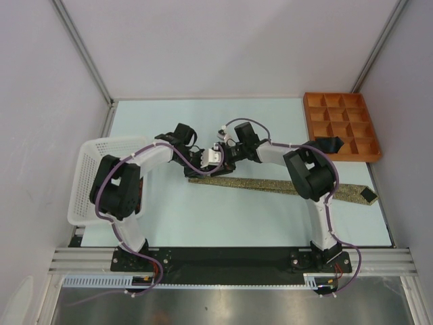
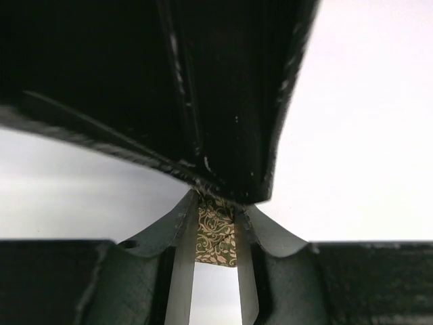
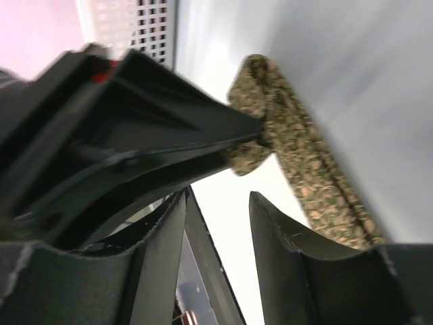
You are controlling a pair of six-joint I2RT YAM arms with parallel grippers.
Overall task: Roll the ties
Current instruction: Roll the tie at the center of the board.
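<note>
The olive-tan tie (image 1: 270, 184) lies flat across the table from centre to the right, its dark-lined tip (image 1: 368, 196) at the far right. My left gripper (image 1: 194, 166) is shut on the tie's narrow left end; the left wrist view shows the patterned fabric (image 2: 216, 237) pinched between its fingers (image 2: 181, 271). My right gripper (image 1: 215, 154) is right next to it, open and empty. The right wrist view shows the tie (image 3: 304, 156) folded at its end, held by the left gripper (image 3: 169, 149). A black tie (image 1: 330, 143) lies bunched at the tray's near corner.
A white mesh basket (image 1: 88, 162) stands at the left, under the left arm's elbow, and shows in the right wrist view (image 3: 135, 24). An orange compartment tray (image 1: 342, 125) stands at the back right. White walls enclose the table on three sides.
</note>
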